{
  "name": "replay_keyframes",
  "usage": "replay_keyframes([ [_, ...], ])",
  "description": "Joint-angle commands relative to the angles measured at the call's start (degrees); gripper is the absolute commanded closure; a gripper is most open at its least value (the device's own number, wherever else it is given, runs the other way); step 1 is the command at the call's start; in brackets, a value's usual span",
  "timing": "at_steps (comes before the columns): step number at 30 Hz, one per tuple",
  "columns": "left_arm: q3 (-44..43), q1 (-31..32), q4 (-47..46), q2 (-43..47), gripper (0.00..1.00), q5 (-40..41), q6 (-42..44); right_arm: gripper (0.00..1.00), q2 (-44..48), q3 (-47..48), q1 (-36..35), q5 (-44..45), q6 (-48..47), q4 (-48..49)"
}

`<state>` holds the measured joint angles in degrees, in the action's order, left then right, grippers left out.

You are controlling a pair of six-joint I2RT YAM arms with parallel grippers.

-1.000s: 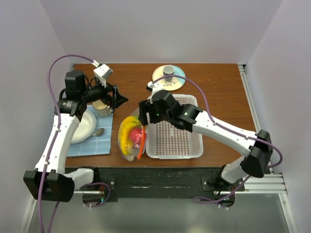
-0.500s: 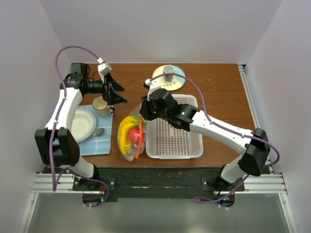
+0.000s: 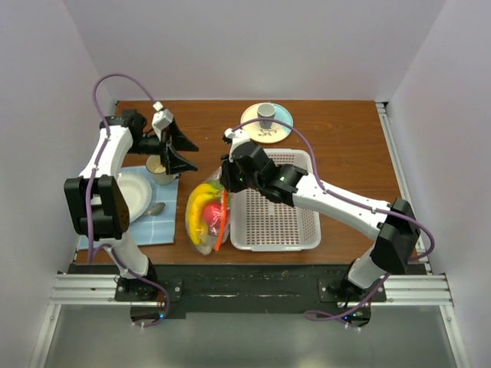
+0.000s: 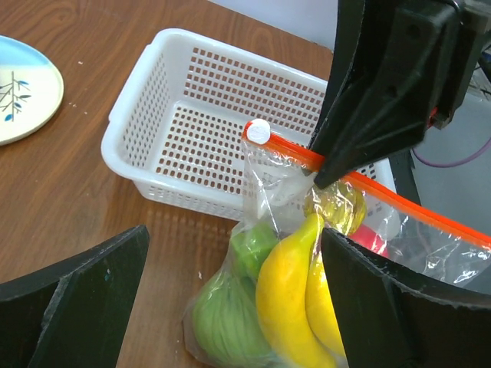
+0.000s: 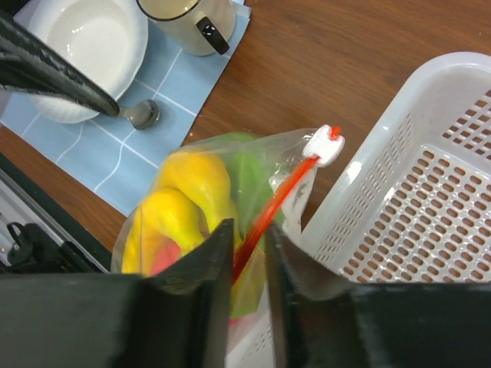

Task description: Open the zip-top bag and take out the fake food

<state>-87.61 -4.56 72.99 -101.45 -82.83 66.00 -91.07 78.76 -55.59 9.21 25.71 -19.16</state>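
Zip-top bag (image 3: 209, 218) sits at the near middle of the wooden table (image 3: 345, 146), right up against the left wall of the white basket (image 3: 272, 245), and it's bulging with fake food (image 4: 295, 299). Through the clear plastic you can make out a yellow banana bunch (image 5: 180, 195), a green piece (image 4: 222, 322) low at the bag's end and a red fruit (image 4: 370, 239) tucked behind the bananas.

Right gripper (image 5: 249, 238) has it: fingers pinched nearly together on the orange-red zip strip (image 5: 280, 199), which runs straight up between them. The white slider tab (image 5: 324, 146) sits at the strip's free end, just beside the basket's corner. The left wrist view shows the same grip from the other side, dark fingertips nipping the strip with the plastic puckered below. Whether the seal is parted, I can't tell.

Left gripper (image 3: 188, 153) is out over the far left of the table, above the mug (image 3: 159, 170), jaws spread wide with nothing in them. It points across at the bag and is not touching it.

On the left, a blue checked cloth (image 3: 153, 230) carries the mug, a white bowl (image 3: 134, 195) and a spoon (image 3: 153, 208). At the far edge, a pale plate (image 3: 249, 123) holds a grey cup (image 3: 265, 112). The basket has nothing in it.
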Motion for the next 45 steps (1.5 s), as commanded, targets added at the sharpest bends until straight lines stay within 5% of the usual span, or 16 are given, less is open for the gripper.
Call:
replay_keyframes([
  [1,1.1,1.4,2.4,1.8,0.00,-9.5,7.3,0.90,1.0,3.1,-0.2,-1.6,0.0,2.0],
  [4,0.5,1.3,2.4,1.3,0.00,-11.2,8.0,1.00,0.6,8.1,-0.2,-5.9,-5.5,1.5],
  [8,-0.8,0.4,2.4,1.9,0.00,-13.8,7.9,1.00,-2.4,15.4,-0.3,-20.6,-11.1,-3.1],
  [13,-2.0,-1.4,1.8,4.5,0.00,-14.6,6.3,1.00,-6.3,19.7,-0.3,-25.3,-13.5,-7.1],
  [21,5.0,-2.7,-15.9,11.5,0.01,-14.6,-13.8,1.00,-4.8,15.5,-0.2,-24.1,-13.9,-4.7],
  [24,11.4,-3.6,-35.2,16.8,0.01,-14.9,-34.2,1.00,-5.0,16.4,-0.3,-23.5,-16.0,-6.1],
  [28,27.0,-3.5,-86.9,26.1,0.00,-15.1,-76.3,1.00,-5.7,18.4,-0.2,-22.6,-18.7,-7.6],
  [31,30.8,-3.6,-99.0,24.9,0.00,-15.1,-86.4,1.00,-5.4,18.8,-0.2,-21.5,-20.3,-8.4],
  [45,34.5,-0.3,-99.0,21.3,0.01,-15.0,-83.0,1.00,-2.8,18.3,2.6,-20.0,-22.9,-8.8],
])
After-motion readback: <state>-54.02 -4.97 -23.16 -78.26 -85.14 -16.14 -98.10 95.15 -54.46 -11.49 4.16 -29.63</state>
